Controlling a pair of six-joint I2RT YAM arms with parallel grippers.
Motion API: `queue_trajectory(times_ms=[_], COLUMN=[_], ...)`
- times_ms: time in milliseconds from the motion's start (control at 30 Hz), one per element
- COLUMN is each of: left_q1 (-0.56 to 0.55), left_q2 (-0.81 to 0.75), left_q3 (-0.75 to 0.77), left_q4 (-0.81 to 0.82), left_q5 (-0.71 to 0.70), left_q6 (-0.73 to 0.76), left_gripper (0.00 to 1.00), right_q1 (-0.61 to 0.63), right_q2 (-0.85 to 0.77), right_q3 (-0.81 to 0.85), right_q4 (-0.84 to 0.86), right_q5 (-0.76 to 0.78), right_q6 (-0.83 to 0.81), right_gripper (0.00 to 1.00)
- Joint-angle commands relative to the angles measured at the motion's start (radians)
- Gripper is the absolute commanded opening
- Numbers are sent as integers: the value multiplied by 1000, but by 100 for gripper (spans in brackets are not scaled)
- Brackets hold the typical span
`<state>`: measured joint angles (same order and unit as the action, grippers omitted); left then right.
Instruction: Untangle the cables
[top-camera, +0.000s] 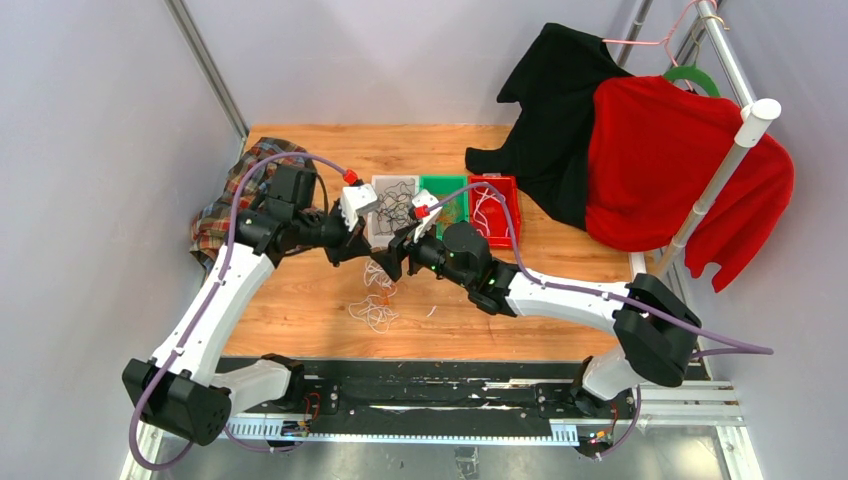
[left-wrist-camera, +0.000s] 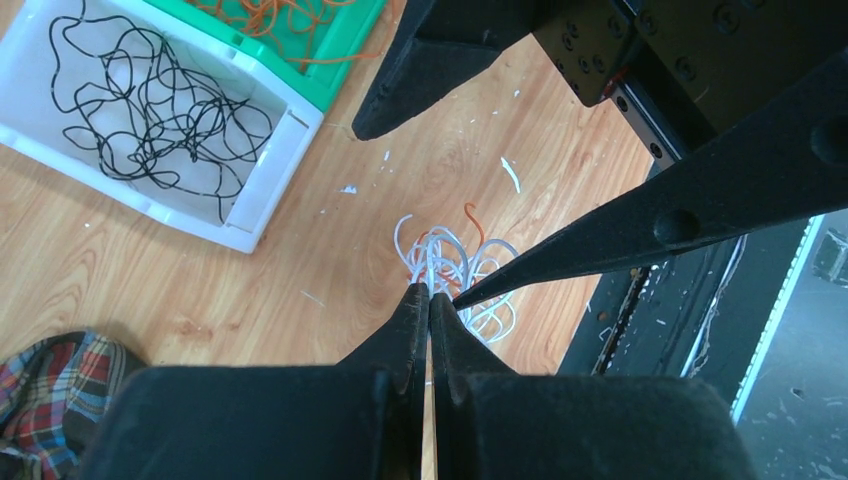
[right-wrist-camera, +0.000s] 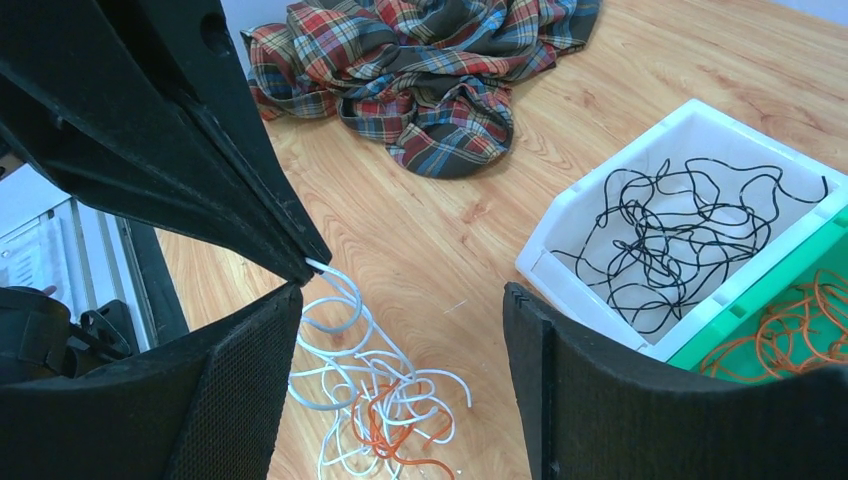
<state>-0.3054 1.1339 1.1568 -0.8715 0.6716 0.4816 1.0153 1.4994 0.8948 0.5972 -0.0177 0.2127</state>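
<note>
Left gripper (left-wrist-camera: 429, 292) pinched fully shut, matte black tapered fingers pressed flat together, nipping a thin white cable (right-wrist-camera: 335, 272) at the very tips. From that pinch, smooth glossy curls running down into a loose heap of thin white and orange-brown cables (right-wrist-camera: 375, 405), directly beneath both grippers on the pale wood-grain tabletop (right-wrist-camera: 430, 230).

Right gripper (right-wrist-camera: 400, 290) spread wide, broad fine-textured black pads (right-wrist-camera: 250, 400) facing each other, holding nothing. One pad just beside the left gripper's tips, touching or not unclear.

Ahead of the left gripper, a shallow white rectangular plastic bin (left-wrist-camera: 265, 190) of wiry black cables (left-wrist-camera: 150, 110) in curly overlapping loops. Hard against it, a green plastic bin (left-wrist-camera: 345, 45) with orange-brown cables (left-wrist-camera: 270, 15). Past that, seen from above, a red plastic bin (top-camera: 497, 181) with pale strands inside.

Partly under the left arm, a rumpled plaid cloth (left-wrist-camera: 50, 390), soft and folded. Small white scraps (left-wrist-camera: 510, 172) on the wood near the heap.
</note>
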Motion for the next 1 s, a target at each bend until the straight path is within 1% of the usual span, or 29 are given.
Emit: queue_trajectory(times_ms=[0,267,400,533,633,733,833,900,967], left_q1=[-11,-34,-43,-55,-70,-84,-90,-93,-98], left_q2=[-14,-16,-16,-8,-4,-1,10,27,58], left_q3=[37,67,94,137,179,220,275,331,428], left_q4=[-14,-44,-64,-83,-109,-118,-135,-157,-190], left_q5=[7,50,82,111,117,121,102,78,65], left_q6=[-9,-39,-67,-93,-97,-119,-133,-132,-129], left_gripper=[1,1,1,1,1,1,1,1,0], right_q1=[17,19,20,20,20,20,20,20,20], right_q2=[-5,49,75,115,136,160,172,174,171], right_q3=[17,55,55,72,62,46,11,-23,-55], right_q4=[1,12,67,83,111,140,168,199,215], right_q5=[36,130,190,219,216,181,159,145,146], right_q6=[-27,-8,1,5,27,55,91,116,140], right_gripper=[73,68,66,65,64,65,64,64,63])
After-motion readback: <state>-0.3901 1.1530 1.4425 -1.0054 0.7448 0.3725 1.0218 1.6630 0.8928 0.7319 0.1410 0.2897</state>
